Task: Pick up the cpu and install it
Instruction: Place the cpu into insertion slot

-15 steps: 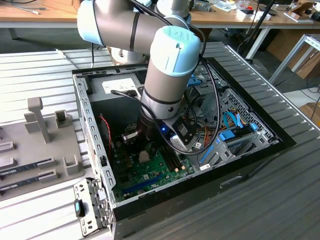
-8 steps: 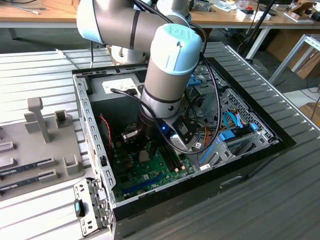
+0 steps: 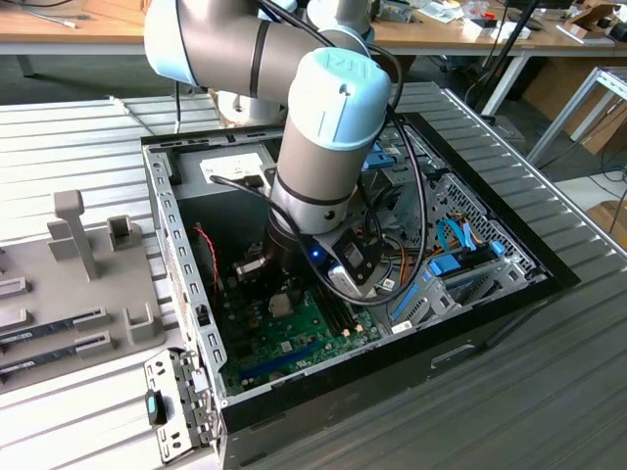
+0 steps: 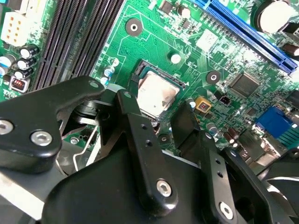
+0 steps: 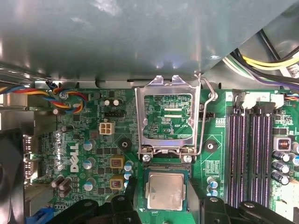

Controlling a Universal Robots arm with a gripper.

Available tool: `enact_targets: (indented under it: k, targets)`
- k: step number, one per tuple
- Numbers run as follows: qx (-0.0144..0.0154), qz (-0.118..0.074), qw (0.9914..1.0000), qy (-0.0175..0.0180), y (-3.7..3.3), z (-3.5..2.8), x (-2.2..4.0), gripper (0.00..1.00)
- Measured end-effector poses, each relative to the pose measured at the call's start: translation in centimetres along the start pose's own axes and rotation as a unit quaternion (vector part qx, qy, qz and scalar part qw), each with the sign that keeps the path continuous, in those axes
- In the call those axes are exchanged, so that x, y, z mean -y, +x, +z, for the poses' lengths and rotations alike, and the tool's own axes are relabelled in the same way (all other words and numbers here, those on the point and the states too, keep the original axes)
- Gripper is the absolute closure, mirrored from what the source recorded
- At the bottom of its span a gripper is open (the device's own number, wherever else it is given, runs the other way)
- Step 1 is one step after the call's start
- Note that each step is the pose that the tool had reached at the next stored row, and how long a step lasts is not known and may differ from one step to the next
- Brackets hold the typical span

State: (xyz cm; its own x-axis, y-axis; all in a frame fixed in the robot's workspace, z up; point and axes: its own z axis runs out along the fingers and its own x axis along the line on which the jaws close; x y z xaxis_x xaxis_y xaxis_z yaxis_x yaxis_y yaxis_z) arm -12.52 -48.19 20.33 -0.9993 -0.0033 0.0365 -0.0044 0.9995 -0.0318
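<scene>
While my arm (image 3: 323, 127) reaches down into the open computer case (image 3: 470, 294) in the exterior view, its bulk mostly hides my fingers from that camera; what it does give is the setting, with the green motherboard (image 3: 294, 328) lying flat in the case and a grey parts tray (image 3: 78, 284) on the exterior view's left. Both wrist views show what that one cannot. In the first wrist view the cpu (image 5: 165, 190) lies flat and square in its socket, silver top up, with the metal load plate (image 5: 167, 116) swung upright just beyond it and the lever (image 5: 205, 112) raised at its side. The memory slots (image 5: 250, 149) run alongside, well apart from the chip.

In the second wrist view my gripper (image 4: 161, 116) stands spread, one black finger (image 4: 133, 116) just beside one edge of the cpu (image 4: 156, 95) and the other finger (image 4: 187, 126) beside the opposite edge. I straddle the chip with a narrow gap on each side. Whether either pad still touches its rim I cannot tell. The chip's top bears a dull smear. A blue slot (image 4: 247, 30) runs across the board beyond it.
</scene>
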Motion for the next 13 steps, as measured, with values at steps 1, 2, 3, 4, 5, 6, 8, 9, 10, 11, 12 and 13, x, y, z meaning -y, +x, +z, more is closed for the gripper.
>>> enact_targets:
  k: [1,2,3,4,5,6,8,9,10,11,12,13]
  targets:
    - [0.0000,0.000,1.00000,0.0000,-0.07,0.00,0.03,0.45]
    - [-0.0001,0.000,1.00000,0.0000,-0.24,0.00,0.04,0.45]
    - [-0.0002,0.000,1.00000,0.0000,-0.41,-0.01,0.05,0.45]
    - [-0.0003,0.000,1.00000,0.0000,-0.51,-0.01,0.05,0.45]
    - [-0.0003,0.000,1.00000,0.0000,-0.52,-0.01,0.05,0.45]
    - [-0.0003,0.000,1.00000,0.0000,-0.52,-0.01,0.05,0.45]
    - [-0.0006,0.007,0.99997,-0.0002,-0.55,-0.01,0.06,0.45]
    - [-0.0006,0.010,0.99995,-0.0003,-0.61,-0.02,0.06,0.45]
    - [-0.0007,0.010,0.99995,-0.0002,-0.67,-0.02,0.06,0.45]
    - [-0.0007,0.007,0.99998,-0.0001,-0.68,-0.02,0.06,0.45]
    - [-0.0003,-0.004,0.99999,0.0002,-0.73,-0.02,0.06,0.45]
    - [-0.0003,-0.004,0.99999,0.0003,-0.74,-0.02,0.06,0.45]
